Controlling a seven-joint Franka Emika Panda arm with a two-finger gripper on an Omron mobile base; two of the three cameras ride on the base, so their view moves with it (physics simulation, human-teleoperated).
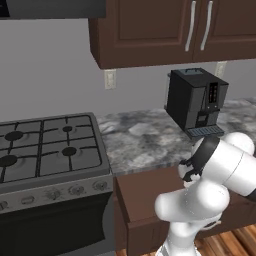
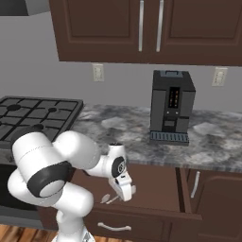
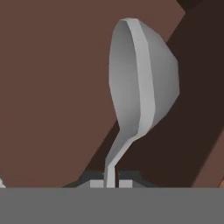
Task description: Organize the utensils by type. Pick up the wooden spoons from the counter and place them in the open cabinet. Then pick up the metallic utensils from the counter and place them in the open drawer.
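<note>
Hand view: pincer [image 3: 111,183] clamped on metal spoon [image 3: 142,83]; right base view, apparently over open drawer [image 2: 156,186].

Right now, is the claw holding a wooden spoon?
No. The claw is shut on the handle of a silvery metal spoon, held over the brown drawer.

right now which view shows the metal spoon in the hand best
Hand view: the metal spoon appears large, bowl and neck clear, over the open drawer. The right base view shows it tiny by the hand; in the left base view the arm hides it.
</note>
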